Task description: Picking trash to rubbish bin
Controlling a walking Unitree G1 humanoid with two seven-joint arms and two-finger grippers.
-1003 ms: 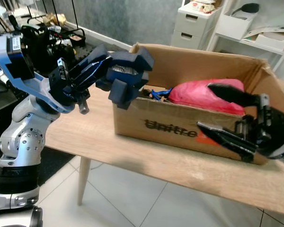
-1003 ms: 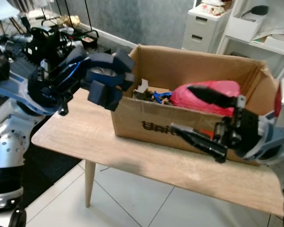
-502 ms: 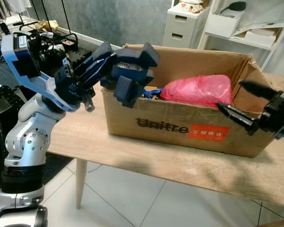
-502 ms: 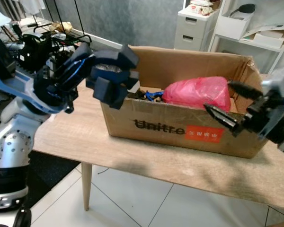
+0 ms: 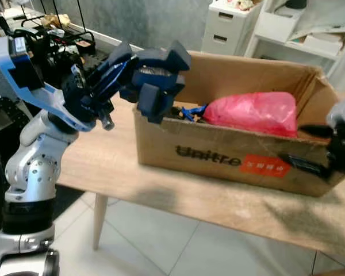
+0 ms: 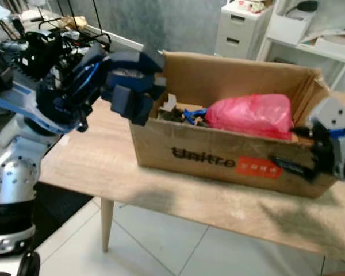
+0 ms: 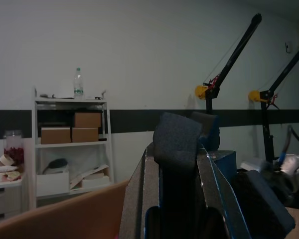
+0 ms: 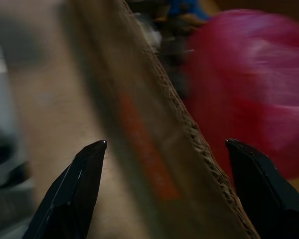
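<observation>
The right hand (image 8: pixel 164 189) is spread wide, its fingers straddling the box (image 5: pixel 230 155) front wall (nothing gripped). The left hand (image 5: pixel 152 80) hovers at the box's left corner; I cannot tell its opening. A pink bag (image 5: pixel 253 112) lies inside, box on the desk (image 5: pixel 103 167)

one cardboard box (image 5: pixel 230 155), one pink bag (image 5: pixel 253 112), one table (image 5: pixel 103 167)

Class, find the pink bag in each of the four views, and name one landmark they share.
Left eye: pink bag, right of centre, inside the cardboard box.
Right eye: centre-right, in the box.
Left wrist: not in it.
Right wrist: blurred pink at right, behind the box wall.
Shared landmark: the cardboard box.
</observation>
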